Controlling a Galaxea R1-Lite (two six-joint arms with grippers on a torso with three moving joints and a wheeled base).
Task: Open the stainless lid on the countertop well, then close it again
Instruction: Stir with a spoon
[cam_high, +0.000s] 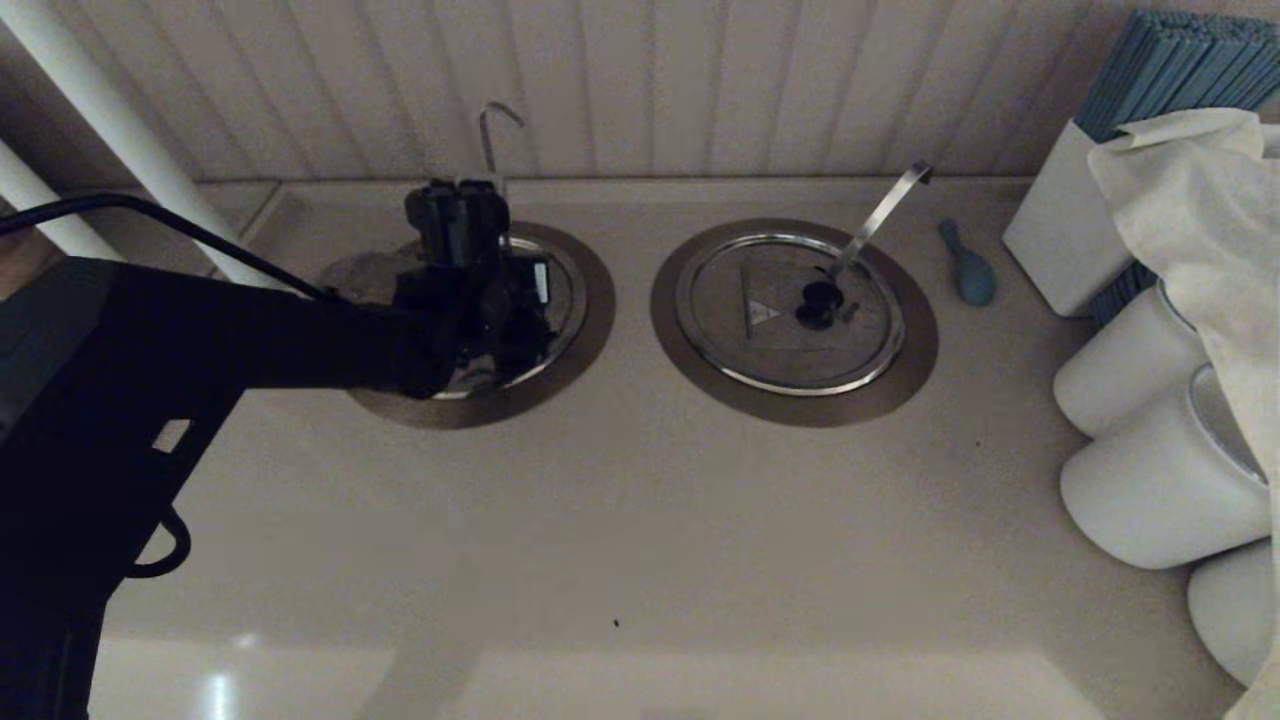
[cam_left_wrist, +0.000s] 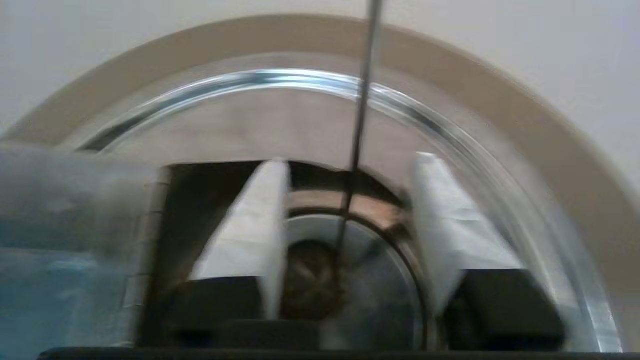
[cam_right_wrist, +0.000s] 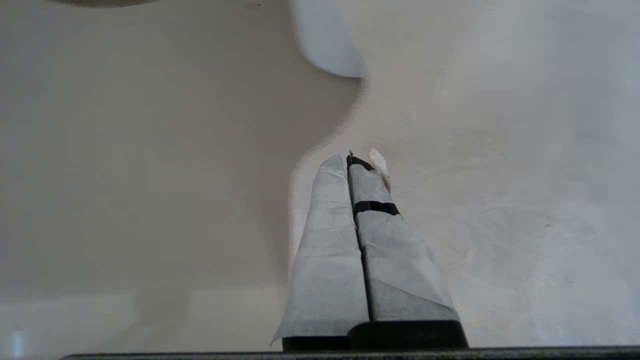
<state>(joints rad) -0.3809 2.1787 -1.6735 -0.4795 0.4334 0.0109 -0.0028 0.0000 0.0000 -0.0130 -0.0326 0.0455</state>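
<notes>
black and bulky, the left arm (cam_high: 200, 340) fills the near left of the head view, reaching out over the countertop well (cam_high: 585, 330) on the left. its left gripper (cam_high: 470, 225) hangs right above that well, and in the left wrist view the taped fingers (cam_left_wrist: 255, 225) stand apart with the lid's dark knob (cam_left_wrist: 310, 280) low between them, nothing pinched that i can make out. the stainless lid (cam_left_wrist: 310, 125) seems to sit in its shiny rim, though blur keeps me from saying whether the flap is lifted. a thin hooked handle (cam_high: 492, 135) rises near-upright just behind the gripper. to the right lies the twin lid (cam_high: 790, 312), flat, with its broad slanted handle (cam_high: 885, 210). a small blue object (cam_high: 968, 265) rests beside it, then white containers (cam_high: 1150, 450) at the right edge. the right gripper (cam_right_wrist: 359, 161) shows only in its own wrist view, fingers pressed together over a pale surface.
</notes>
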